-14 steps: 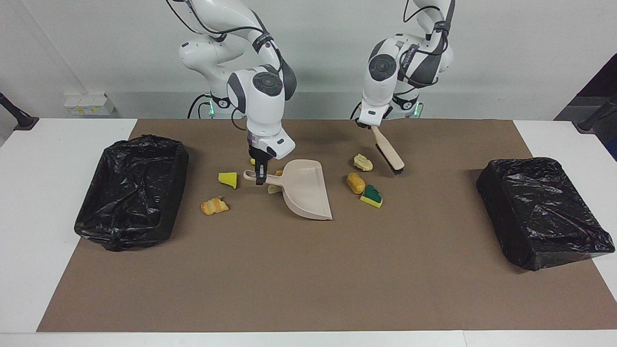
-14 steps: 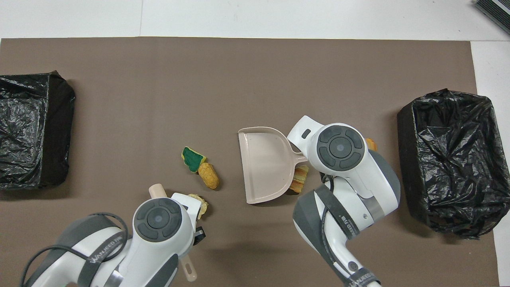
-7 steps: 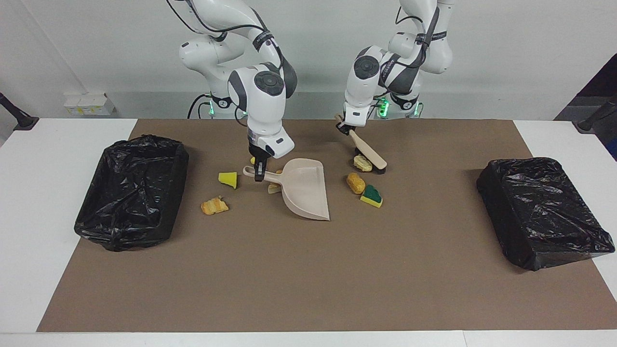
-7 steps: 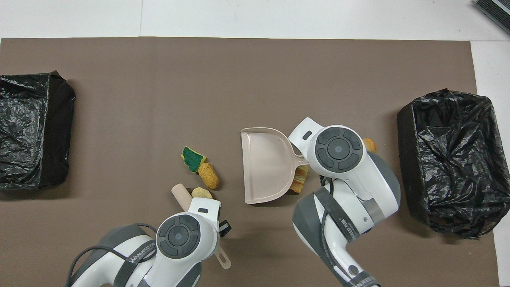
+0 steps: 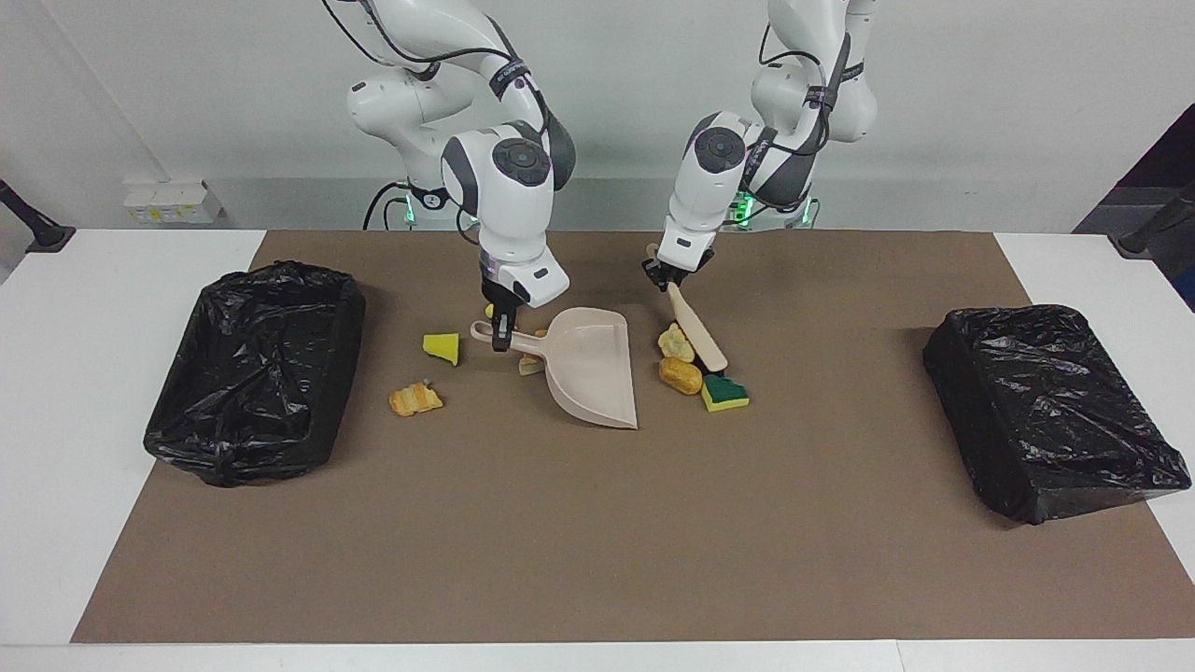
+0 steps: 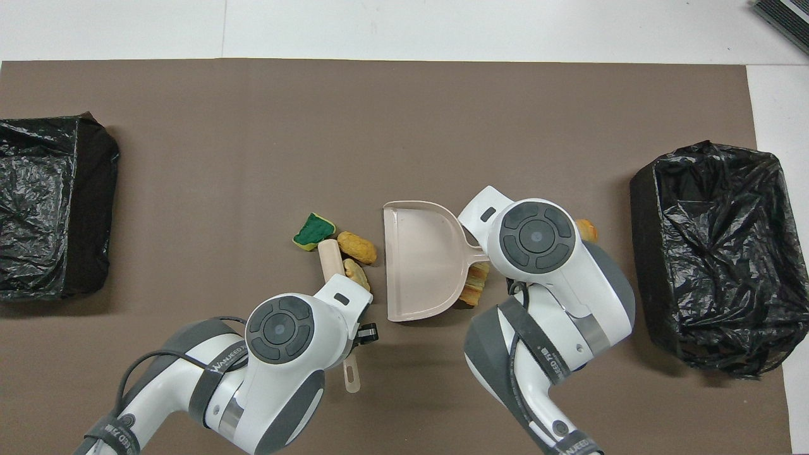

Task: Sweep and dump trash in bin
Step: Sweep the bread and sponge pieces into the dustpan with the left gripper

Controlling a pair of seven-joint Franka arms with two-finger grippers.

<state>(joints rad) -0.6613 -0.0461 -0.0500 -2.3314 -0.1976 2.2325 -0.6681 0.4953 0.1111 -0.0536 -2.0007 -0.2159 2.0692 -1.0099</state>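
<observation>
Facing view alone shows my left hand (image 5: 668,277) pinched on the brush (image 5: 695,329) handle and my right hand (image 5: 502,338) pinched on the dustpan (image 5: 591,369) handle; from overhead my own wrists cover both grips.

Item: brush, beige, slanting down from my left hand, its head among three scraps beside the dustpan's open edge: a pale yellow foam lump (image 5: 674,342), an orange-tan bread-like lump (image 5: 681,375), a green-and-yellow sponge piece (image 5: 724,393).

Item: dustpan, smooth beige plastic, tilted, its handle held up off the brown mat (image 5: 597,523).

Item: further trash toward the right arm's end: a yellow foam wedge (image 5: 442,347), a ridged orange lump (image 5: 415,399), with small scraps under the dustpan handle.

Item: two bins (image 5: 254,369) (image 5: 1055,411), crinkled black liners, one at each end of the tabletop (image 5: 93,373).

Pose: both wrists point steeply down.
</observation>
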